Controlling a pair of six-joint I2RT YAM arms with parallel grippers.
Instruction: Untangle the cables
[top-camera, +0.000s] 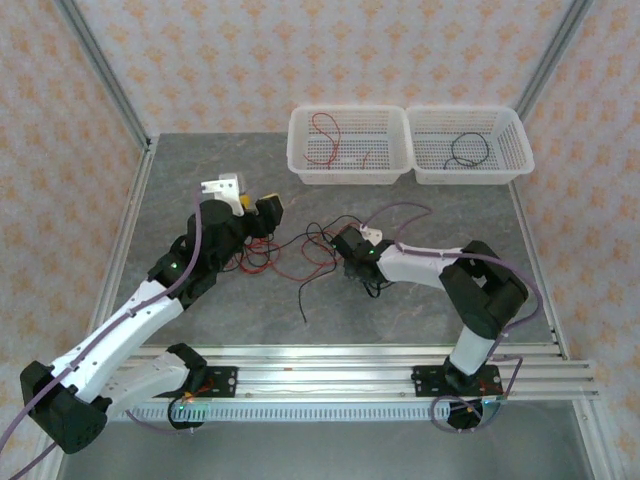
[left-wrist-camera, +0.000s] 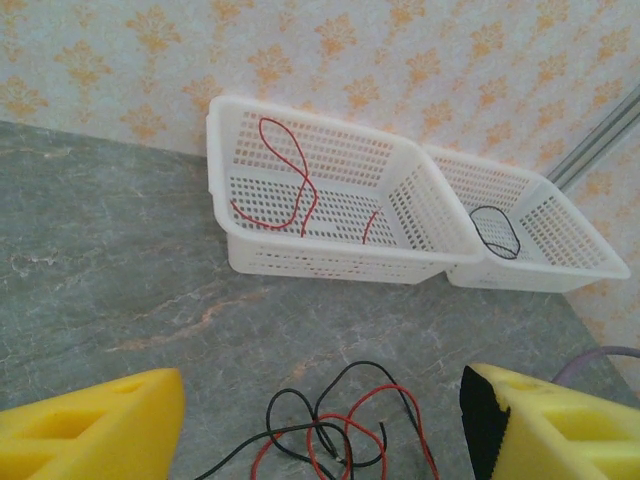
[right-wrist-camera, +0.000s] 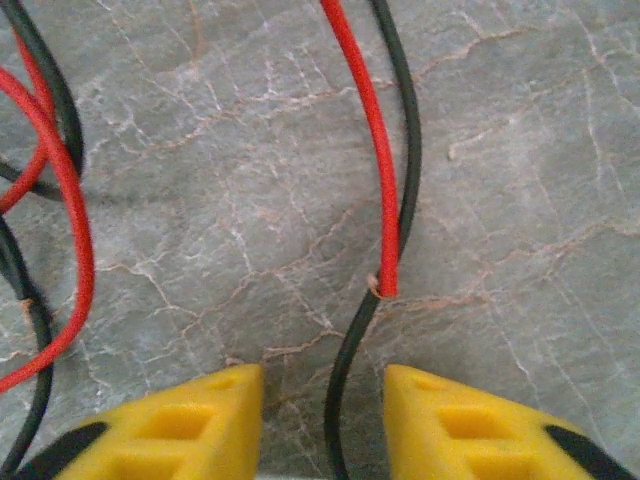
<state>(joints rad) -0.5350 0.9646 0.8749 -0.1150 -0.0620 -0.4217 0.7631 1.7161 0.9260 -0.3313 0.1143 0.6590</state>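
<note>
Two white baskets sat at the back: left basket (top-camera: 345, 176), right basket (top-camera: 470, 174). Two red strands lay in the left one, a long loop (left-wrist-camera: 304, 178) and a short piece (left-wrist-camera: 368, 226). One black strand (left-wrist-camera: 473, 225) lay in the right. Two arms worked: left arm (top-camera: 120, 330), right arm (top-camera: 480, 290). One tangle (left-wrist-camera: 330, 435) mixed red and black, strands uncountable.

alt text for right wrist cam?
A black cable runs between the right gripper's open yellow jaws, touching neither, on a grey marbled table. A red cable lies alongside it, its cut end ahead of the jaws. More cable loops lie left.
</note>
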